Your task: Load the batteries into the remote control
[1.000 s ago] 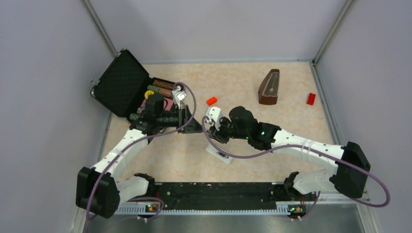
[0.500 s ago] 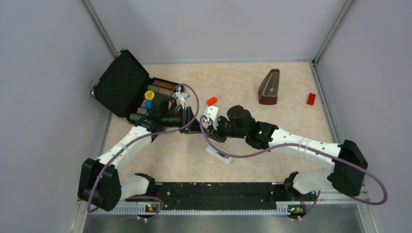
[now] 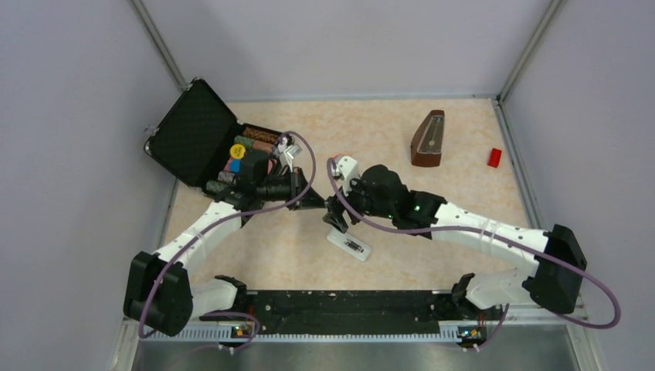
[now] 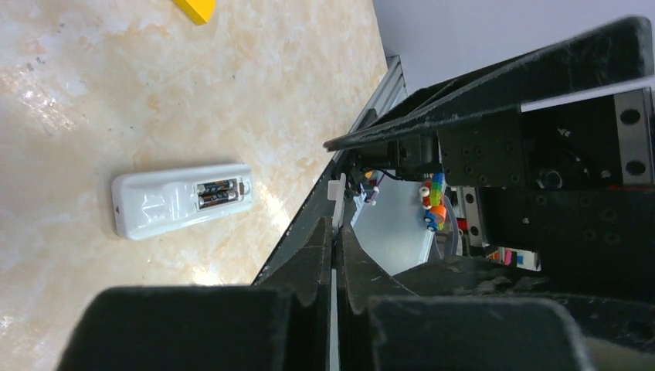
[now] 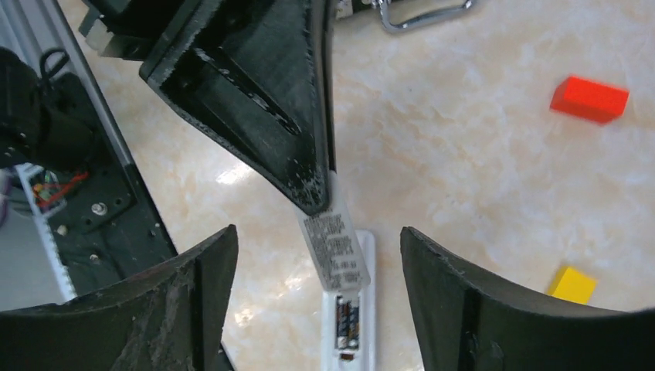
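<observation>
**Top external view.** We find the small flat white plastic remote control (image 3: 350,246) lying flat on the beige marbled surface (image 3: 278,255), near the middle and just in front of both arms' tips. The left end effector (image 3: 313,199) and the right end effector (image 3: 336,218) meet close together above its far end. From this view we cannot tell how far either one is open. An open black hard-shell case (image 3: 197,135), a brown wooden metronome (image 3: 427,139) and a small red block (image 3: 494,157) lie well apart from the remote control.

**Left wrist view.** The remote control lies back side up, with its rear recess uncovered. The two slim dark batteries (image 4: 218,192) sit side by side inside that recess. The left end effector is closed down to a thin slit. It grips a thin white plastic battery cover (image 4: 336,188), which we see edge-on between the fingers. A yellow block (image 4: 197,8) shows at the top edge.

**Right wrist view.** The right end effector is wide open and holds nothing. Its two fingers stand on either side of the battery cover, apart from it. The battery cover, with its printed label facing the camera, projects from the tip of the left end effector and hangs directly over the remote control. The batteries are visible in the recess below it.

**Task progress.** We judge both batteries to be loaded. The battery cover is off the remote control, so the step left is to fit it over the recess. We judge that the right end effector is placed to take or steady the battery cover for this.
</observation>
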Action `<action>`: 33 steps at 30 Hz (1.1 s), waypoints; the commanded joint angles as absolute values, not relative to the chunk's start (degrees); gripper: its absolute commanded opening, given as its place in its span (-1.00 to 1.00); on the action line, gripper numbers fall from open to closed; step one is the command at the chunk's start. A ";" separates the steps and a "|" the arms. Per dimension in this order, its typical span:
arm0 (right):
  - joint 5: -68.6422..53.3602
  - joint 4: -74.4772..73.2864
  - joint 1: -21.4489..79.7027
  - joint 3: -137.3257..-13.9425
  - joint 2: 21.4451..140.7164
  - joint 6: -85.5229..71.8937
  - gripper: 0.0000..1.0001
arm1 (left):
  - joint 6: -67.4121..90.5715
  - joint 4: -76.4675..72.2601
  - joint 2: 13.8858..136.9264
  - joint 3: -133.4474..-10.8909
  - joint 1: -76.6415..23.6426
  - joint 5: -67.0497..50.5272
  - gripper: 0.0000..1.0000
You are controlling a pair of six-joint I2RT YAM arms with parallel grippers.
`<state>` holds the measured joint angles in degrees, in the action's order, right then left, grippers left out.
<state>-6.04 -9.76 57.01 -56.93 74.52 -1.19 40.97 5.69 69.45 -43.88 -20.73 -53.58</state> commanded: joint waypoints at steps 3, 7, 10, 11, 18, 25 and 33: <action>0.73 -12.95 55.01 -53.73 63.58 -35.67 0.51 | 45.26 -5.49 66.27 -40.31 -20.71 -52.47 -1.00; 0.37 -11.70 53.43 -49.92 61.28 -52.22 0.14 | 47.07 -6.73 65.13 -39.26 -20.70 -52.11 -1.00; 0.33 -9.98 53.43 -47.59 61.73 -60.99 0.08 | 48.64 -7.14 64.33 -38.17 -20.74 -50.97 -1.00; 0.35 -10.04 53.36 -46.94 62.20 -63.29 0.10 | 49.21 -7.47 64.22 -37.61 -20.74 -50.68 -1.00; 1.91 -4.13 53.76 -42.95 62.49 -68.78 0.22 | 54.95 -11.79 63.22 -34.23 -20.76 -51.24 -1.00; 0.34 2.38 53.78 -40.92 63.69 -68.14 0.19 | 60.58 -14.71 62.20 -32.96 -21.07 -51.69 -1.00; 0.44 7.30 53.65 -37.27 63.68 -70.00 -0.36 | 61.59 -13.95 59.89 -31.37 -21.47 -50.51 -1.00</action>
